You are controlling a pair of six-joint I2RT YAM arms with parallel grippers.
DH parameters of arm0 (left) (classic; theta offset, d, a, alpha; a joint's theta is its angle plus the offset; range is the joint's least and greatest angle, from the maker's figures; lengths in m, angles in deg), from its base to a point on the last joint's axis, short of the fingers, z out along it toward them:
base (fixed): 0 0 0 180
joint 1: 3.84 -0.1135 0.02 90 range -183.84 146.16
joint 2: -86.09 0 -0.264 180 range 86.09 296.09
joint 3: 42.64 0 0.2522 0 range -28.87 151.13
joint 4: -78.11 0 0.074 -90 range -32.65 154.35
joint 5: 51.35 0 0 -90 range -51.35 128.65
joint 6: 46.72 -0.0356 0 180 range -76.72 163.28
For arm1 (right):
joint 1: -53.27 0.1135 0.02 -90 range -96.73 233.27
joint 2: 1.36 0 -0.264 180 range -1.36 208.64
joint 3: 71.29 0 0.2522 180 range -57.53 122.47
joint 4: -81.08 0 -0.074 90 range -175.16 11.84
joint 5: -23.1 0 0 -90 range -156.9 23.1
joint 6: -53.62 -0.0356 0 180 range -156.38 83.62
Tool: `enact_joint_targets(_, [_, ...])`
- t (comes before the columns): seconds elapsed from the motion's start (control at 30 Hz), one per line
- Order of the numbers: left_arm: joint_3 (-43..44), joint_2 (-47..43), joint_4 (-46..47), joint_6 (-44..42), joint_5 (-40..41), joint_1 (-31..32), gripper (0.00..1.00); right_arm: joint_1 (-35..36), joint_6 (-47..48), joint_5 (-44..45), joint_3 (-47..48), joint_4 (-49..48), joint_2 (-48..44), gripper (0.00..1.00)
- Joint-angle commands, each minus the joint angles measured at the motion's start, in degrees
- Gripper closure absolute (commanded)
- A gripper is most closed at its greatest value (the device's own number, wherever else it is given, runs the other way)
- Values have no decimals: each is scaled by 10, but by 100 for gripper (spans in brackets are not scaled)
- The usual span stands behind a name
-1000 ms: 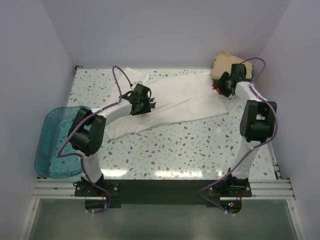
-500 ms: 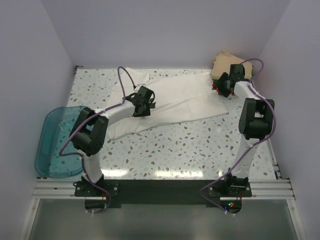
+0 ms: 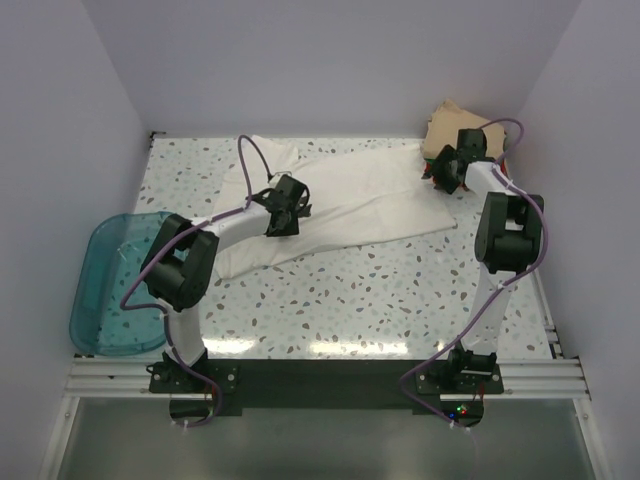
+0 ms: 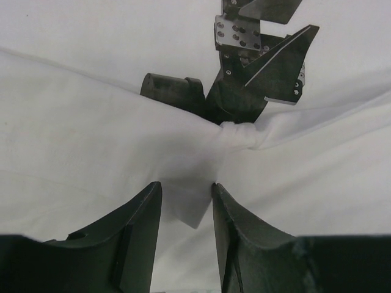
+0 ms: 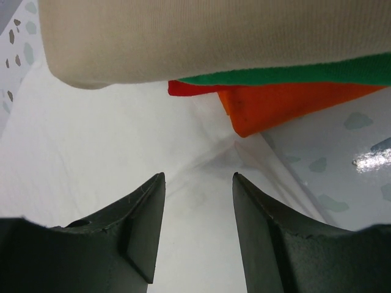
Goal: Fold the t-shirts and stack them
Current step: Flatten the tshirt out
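Left gripper [image 3: 284, 208] had crept toward 5 o'clock across the white t-shirt [image 3: 360, 200], its fingers [image 4: 137, 226] narrowing but still apart around a raised ridge of cloth. Right gripper [image 5: 197, 178] hovered with fingers spread over the shirt's 2 o'clock corner, beside the folded stack [image 3: 452, 122]. Folding seemed barely begun; next, both needed firm pinches before lifting.

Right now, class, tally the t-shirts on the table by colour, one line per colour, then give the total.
White t-shirt: 1
Tan t-shirt: 1
Green t-shirt: 1
Orange-red t-shirt: 1
Total: 4
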Motion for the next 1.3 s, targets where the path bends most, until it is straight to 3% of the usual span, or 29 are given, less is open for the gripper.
enact_joint_targets(0.0, [-7, -6, 10, -16, 13, 1, 57, -2, -5, 1, 31, -20, 3, 48])
enact_joint_targets(0.07, [-10, -5, 11, -16, 14, 1, 58, -2, -3, 2, 36, -20, 9, 48])
enact_joint_targets(0.3, [-7, -5, 11, -16, 16, 2, 80, 0, 3, 9, 54, -29, 26, 48])
enact_joint_targets(0.6, [-6, -16, 5, -13, 16, 1, 99, -1, 16, 19, 58, -32, 37, 47])
enact_joint_targets(1.03, [-12, -44, 1, -11, -2, 2, 100, 11, 36, 59, 95, -23, 64, 48])
enact_joint_targets(1.27, [-14, -42, 3, -14, -5, 1, 100, 27, 59, 98, 72, -18, 58, 48])
